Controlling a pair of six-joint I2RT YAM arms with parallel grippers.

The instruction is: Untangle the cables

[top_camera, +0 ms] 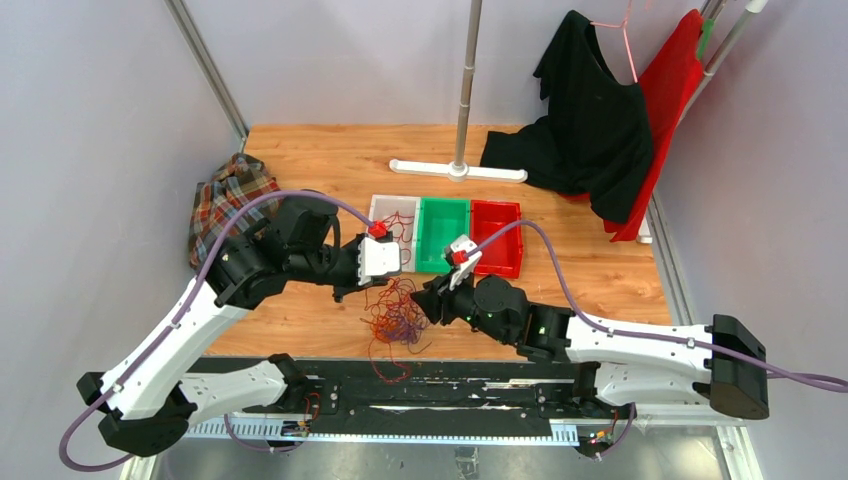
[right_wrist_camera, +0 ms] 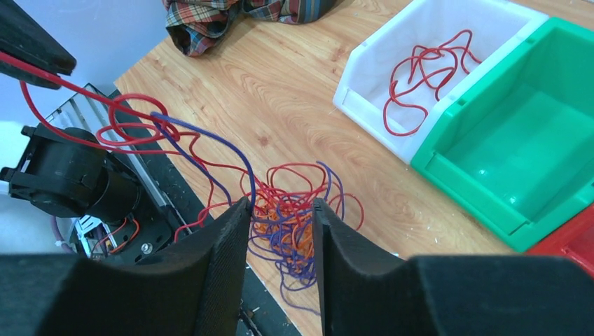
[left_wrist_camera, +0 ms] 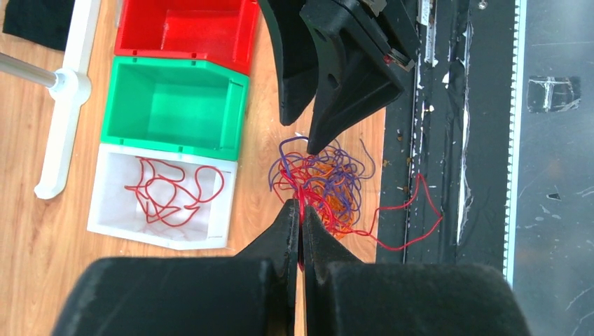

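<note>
Left hand (left_wrist_camera: pixel 301 212) pinched shut on a red strand of the cables (left_wrist_camera: pixel 322 185), mid-frame on the desk (top_camera: pixel 300 160); right hand (right_wrist_camera: pixel 280 206) gapes just above. A few reds lie in the white bin (left_wrist_camera: pixel 161 236), but most looks knotted.

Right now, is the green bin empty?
Empty. Both wrist views show the green bin with a bare floor. The only binned cables are red ones in the white bin.
</note>
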